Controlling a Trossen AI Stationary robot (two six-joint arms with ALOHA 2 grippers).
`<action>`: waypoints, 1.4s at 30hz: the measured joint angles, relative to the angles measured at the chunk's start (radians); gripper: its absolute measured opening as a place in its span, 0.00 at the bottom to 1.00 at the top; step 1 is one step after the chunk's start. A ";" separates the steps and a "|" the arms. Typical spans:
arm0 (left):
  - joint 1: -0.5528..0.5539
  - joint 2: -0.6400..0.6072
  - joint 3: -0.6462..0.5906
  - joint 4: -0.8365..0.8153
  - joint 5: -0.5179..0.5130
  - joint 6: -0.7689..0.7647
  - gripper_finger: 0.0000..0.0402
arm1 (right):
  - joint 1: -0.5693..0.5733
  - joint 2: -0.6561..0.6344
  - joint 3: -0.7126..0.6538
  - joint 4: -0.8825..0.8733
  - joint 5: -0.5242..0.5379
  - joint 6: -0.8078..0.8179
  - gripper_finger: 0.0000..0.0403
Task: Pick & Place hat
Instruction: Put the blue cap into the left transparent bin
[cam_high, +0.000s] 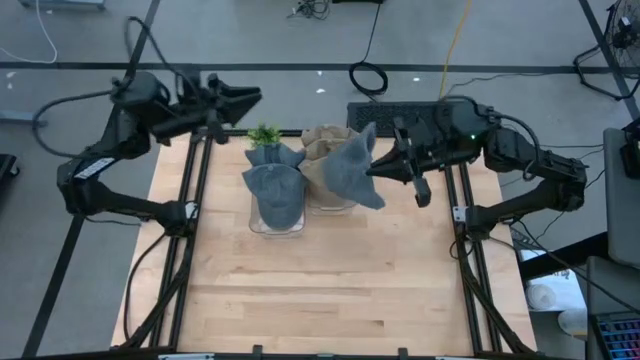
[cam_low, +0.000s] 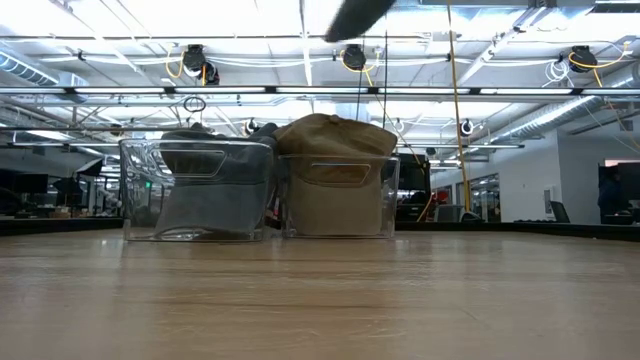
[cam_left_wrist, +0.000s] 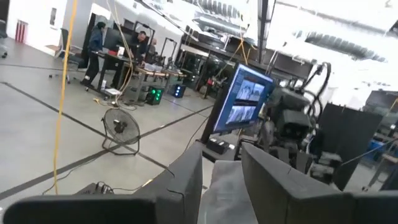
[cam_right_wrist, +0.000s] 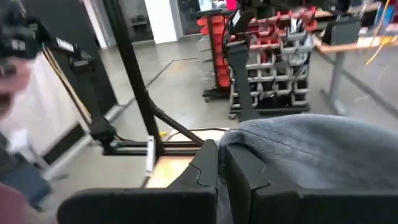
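Observation:
A grey hat (cam_high: 352, 170) hangs in the air over the two clear bins, held by my right gripper (cam_high: 388, 166), which is shut on it. It also shows in the right wrist view (cam_right_wrist: 298, 146). The left clear bin (cam_high: 275, 228) holds grey hats (cam_low: 200, 190). The right clear bin (cam_low: 385, 200) holds tan hats (cam_low: 335, 170). My left gripper (cam_high: 248, 96) is open and empty, raised beyond the table's far left corner; its fingers show apart in the left wrist view (cam_left_wrist: 221, 180). My right gripper pinches the grey hat between its two fingers at the hat's edge nearest the table's right side (cam_right_wrist: 239, 146). The fingers come about level from the table's right. The hat is lifted clear above the tan hats' bin and spreads away from the fingers toward the left.
A small green plant (cam_high: 265, 133) stands just behind the grey hats' bin. Black frame rails (cam_high: 195, 230) run along the table's left and right sides. The near half of the wooden table (cam_high: 330, 300) is bare wood.

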 joint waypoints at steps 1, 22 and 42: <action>0.007 -0.012 0.000 -0.010 0.001 -0.008 0.30 | 0.015 0.000 0.000 0.000 0.022 -0.028 0.00; 0.028 -0.103 0.001 -0.218 0.000 -0.015 0.30 | 0.168 0.102 0.000 0.006 0.281 -0.300 0.00; 0.021 0.101 0.000 -0.267 0.361 0.174 0.30 | 0.172 0.203 0.045 -0.117 0.048 -0.054 0.00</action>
